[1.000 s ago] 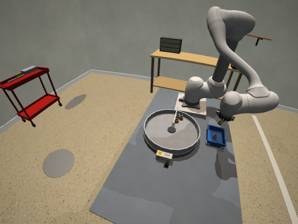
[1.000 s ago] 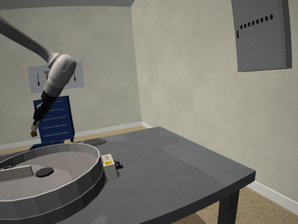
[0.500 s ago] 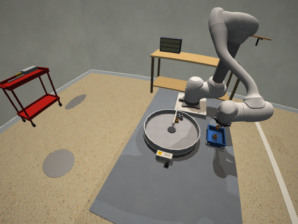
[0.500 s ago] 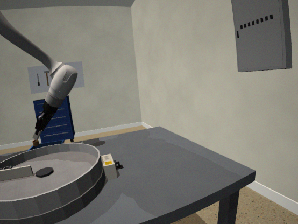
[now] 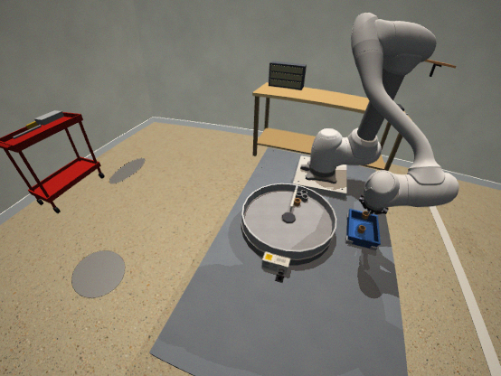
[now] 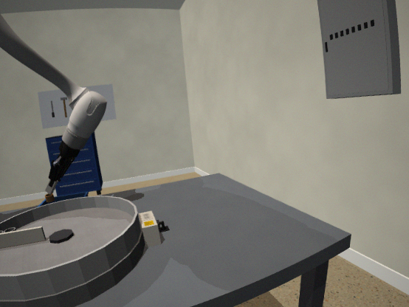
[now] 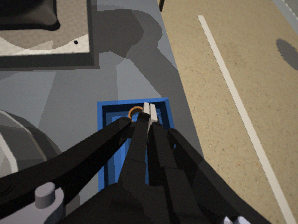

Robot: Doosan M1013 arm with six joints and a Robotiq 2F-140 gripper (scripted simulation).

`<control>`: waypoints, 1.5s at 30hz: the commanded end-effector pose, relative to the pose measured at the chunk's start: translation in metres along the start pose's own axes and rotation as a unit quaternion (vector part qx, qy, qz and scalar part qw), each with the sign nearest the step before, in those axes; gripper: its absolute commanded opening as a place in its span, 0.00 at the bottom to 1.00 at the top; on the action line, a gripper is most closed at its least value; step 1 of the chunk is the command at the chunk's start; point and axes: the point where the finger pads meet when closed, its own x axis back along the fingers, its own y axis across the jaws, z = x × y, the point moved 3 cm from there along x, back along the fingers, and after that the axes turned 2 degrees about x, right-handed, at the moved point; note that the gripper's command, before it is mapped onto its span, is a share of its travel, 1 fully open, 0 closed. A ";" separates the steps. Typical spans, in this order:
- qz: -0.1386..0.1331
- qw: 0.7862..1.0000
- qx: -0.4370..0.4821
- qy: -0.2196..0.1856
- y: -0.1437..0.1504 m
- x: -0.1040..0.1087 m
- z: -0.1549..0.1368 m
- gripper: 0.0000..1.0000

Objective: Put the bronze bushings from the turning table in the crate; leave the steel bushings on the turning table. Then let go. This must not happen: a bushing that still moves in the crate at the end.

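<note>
Bronze bushing (image 5: 365, 215) (image 6: 49, 198) (image 7: 133, 111) btwn gripper (image 5: 368, 211) (image 6: 50, 191) (image 7: 147, 110) tips, nr crate (image 5: 372, 244) (image 6: 75, 195) (image 7: 100, 145) end

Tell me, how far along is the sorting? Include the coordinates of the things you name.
Partway. One bronze bushing (image 5: 362, 229) already sits in the blue crate (image 5: 363, 244) (image 6: 79, 194). The claw (image 5: 368, 211) (image 6: 49, 192) (image 7: 147, 110) grips a second bronze bushing (image 5: 365, 215) (image 6: 49, 198) (image 7: 133, 111) at the crate, to be let go. A third bronze bushing (image 5: 297, 202) is left on the turning table (image 5: 267, 226) (image 6: 103, 258) (image 7: 20, 135), beside steel bushings (image 5: 305, 199) (image 6: 9, 229) that should stay.

Nope, no readable text anywhere

Closest thing is the small off-white rectangular box (image 5: 281, 264) (image 6: 151, 234) with a yellow label (image 5: 269, 257) (image 6: 148, 223) and some grey marks, way too blurry to read, sorry.
</note>
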 end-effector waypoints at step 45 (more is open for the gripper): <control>0.000 1.000 0.000 0.000 0.000 -0.013 -0.011 0.00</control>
